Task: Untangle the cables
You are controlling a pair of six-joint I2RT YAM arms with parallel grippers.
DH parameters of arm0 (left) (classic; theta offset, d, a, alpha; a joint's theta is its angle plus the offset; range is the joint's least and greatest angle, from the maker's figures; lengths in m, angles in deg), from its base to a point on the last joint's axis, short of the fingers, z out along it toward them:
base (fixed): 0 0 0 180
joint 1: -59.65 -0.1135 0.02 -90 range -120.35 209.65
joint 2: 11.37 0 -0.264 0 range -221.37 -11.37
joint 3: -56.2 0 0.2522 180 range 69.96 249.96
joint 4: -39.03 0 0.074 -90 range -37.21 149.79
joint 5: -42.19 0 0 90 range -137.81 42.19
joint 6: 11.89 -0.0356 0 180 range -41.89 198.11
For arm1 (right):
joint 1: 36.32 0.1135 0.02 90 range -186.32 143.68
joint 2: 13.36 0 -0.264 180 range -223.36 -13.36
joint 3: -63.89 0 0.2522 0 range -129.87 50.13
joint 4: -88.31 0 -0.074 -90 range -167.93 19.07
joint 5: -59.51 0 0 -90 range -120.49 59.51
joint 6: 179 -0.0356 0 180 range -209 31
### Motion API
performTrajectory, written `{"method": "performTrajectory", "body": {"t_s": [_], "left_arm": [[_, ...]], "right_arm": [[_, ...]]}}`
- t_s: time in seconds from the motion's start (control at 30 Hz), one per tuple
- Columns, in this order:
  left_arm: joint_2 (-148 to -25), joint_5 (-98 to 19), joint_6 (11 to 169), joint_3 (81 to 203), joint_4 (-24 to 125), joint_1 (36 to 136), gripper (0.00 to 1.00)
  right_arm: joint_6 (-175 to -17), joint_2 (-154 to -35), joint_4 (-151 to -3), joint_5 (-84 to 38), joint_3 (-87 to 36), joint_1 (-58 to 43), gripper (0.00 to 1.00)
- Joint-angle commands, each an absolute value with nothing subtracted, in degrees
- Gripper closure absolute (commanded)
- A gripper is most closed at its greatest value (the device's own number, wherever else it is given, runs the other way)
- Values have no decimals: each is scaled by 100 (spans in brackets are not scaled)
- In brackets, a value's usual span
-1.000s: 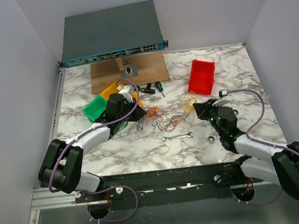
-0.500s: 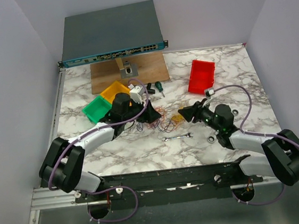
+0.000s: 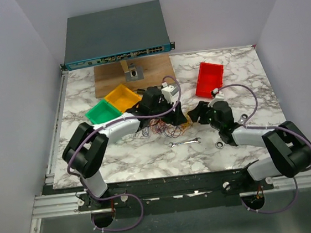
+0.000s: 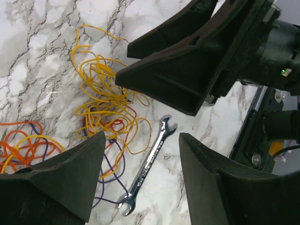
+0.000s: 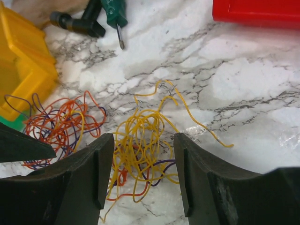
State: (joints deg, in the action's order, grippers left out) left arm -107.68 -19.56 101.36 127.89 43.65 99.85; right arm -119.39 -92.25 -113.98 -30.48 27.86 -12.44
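While both arms have swung in toward the middle over the last second, nothing's actually being held right now.

A second ago the left gripper (image 3: 174,110) sat back by the green bin (image 3: 100,112) and the right gripper (image 3: 189,116) was further out to the right. Now they're nose to nose over the cables (image 3: 165,127). Both sets of jaws are spread wide and empty. The cables lie loose on the marble table (image 3: 241,85) just beyond the wrench (image 3: 185,142), with a yellow clump (image 5: 140,145) right under the right gripper's fingers and an orange clump (image 5: 58,124) beside it. My guess is it's lined up for another pinch-and-pull on the yellow bunch, so the untangling is still going.
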Motion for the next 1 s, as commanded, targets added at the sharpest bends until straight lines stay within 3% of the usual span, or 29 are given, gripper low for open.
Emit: {"method": "performTrajectory", "body": {"t_s": [0.0, 0.07, 0.17, 0.27, 0.3, 0.33, 0.47, 0.5, 0.67, 0.97], "left_arm": [[-11342, -2006, 9912, 13406, 5255, 10129, 34], [-11544, -2085, 9870, 13675, 5582, 10183, 34], [-11912, -2041, 9868, 14021, 5923, 10229, 34], [-12240, -1889, 9826, 14359, 6253, 10254, 38], [-12319, -1902, 9811, 14443, 6395, 10258, 43], [-12364, -1925, 9786, 14510, 6481, 10256, 50], [-12395, -2020, 9753, 14554, 6571, 10254, 93], [-12387, -2057, 9752, 14550, 6584, 10248, 100], [-12046, -2501, 9961, 14218, 6411, 10032, 100], [-10204, -2555, 10838, 11888, 4223, 8934, 100]], "right_arm": [[-12075, -9659, -11098, -2912, 2499, -1260, 42], [-12105, -9855, -11071, -2725, 2407, -1272, 44], [-12156, -10150, -11071, -2440, 2275, -1281, 58], [-12137, -10109, -11172, -2295, 2284, -1277, 89], [-12138, -10016, -11265, -2309, 2379, -1279, 98], [-12135, -9867, -11361, -2332, 2460, -1277, 99], [-12111, -9196, -11805, -2417, 2901, -1281, 99], [-12100, -9002, -11929, -2423, 3026, -1284, 99], [-12088, -7955, -12604, -2691, 3747, -1280, 99], [-12377, -6496, -12272, -4664, 4381, -1290, 99]]}}
